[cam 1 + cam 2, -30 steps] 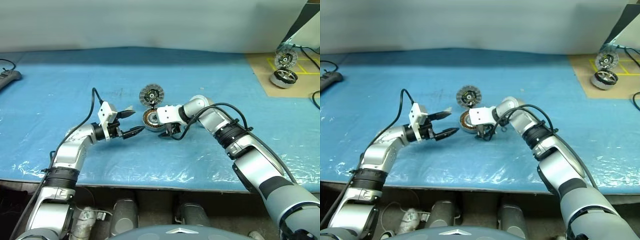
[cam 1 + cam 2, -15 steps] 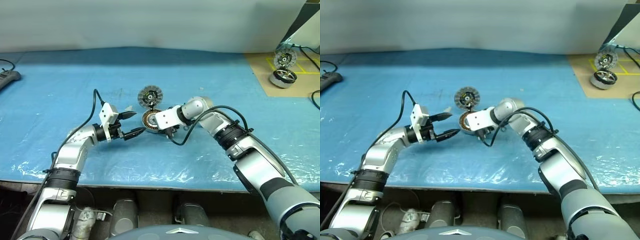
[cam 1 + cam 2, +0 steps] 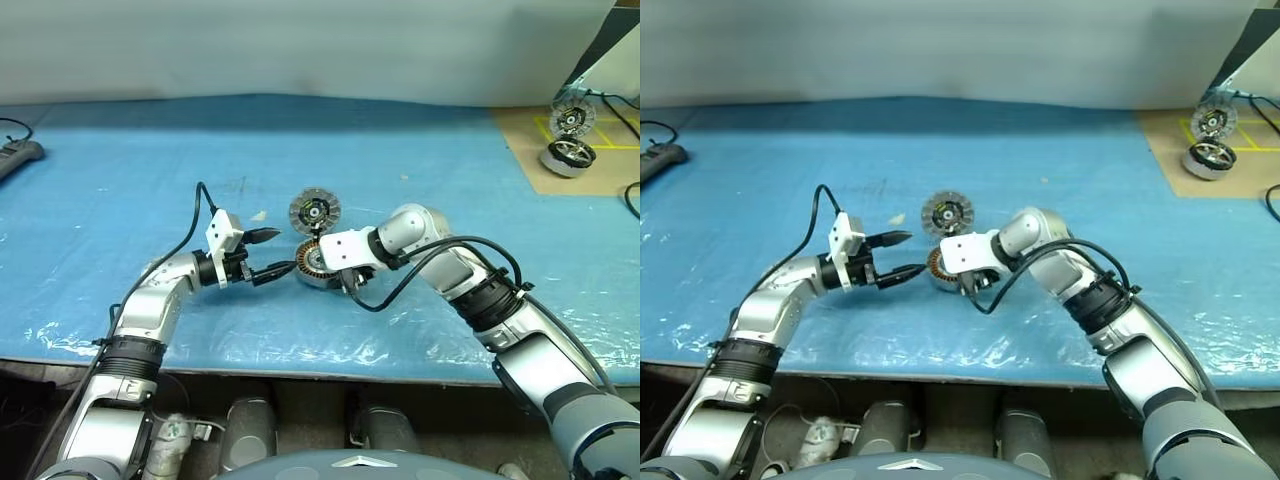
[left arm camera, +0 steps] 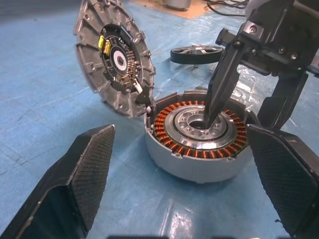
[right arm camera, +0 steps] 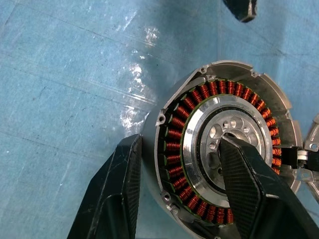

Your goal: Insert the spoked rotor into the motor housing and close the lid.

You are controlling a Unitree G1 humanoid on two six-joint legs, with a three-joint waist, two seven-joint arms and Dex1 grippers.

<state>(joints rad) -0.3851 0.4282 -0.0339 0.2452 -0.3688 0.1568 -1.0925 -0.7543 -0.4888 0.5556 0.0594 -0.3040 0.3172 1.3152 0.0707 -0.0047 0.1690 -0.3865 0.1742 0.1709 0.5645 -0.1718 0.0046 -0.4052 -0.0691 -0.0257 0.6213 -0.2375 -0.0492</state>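
Both arms are clad in rounded silver-grey shells, joined by black ribbed collars. A white block is mounted at the wrist of the left gripper [image 3: 268,254] and of the right gripper [image 3: 345,278], and a black cable is looped along each arm. The fingers [image 4: 82,174] are black, tapered, with cross-hatched pads.

Your right gripper [image 5: 179,194] straddles the motor housing [image 4: 199,149] wall, one finger in the hub, blocking the top. The upright lid [image 4: 114,55] walls off the far side. The spoked rotor [image 4: 197,52] lies beyond. Left gripper [image 3: 268,254] has free approach.
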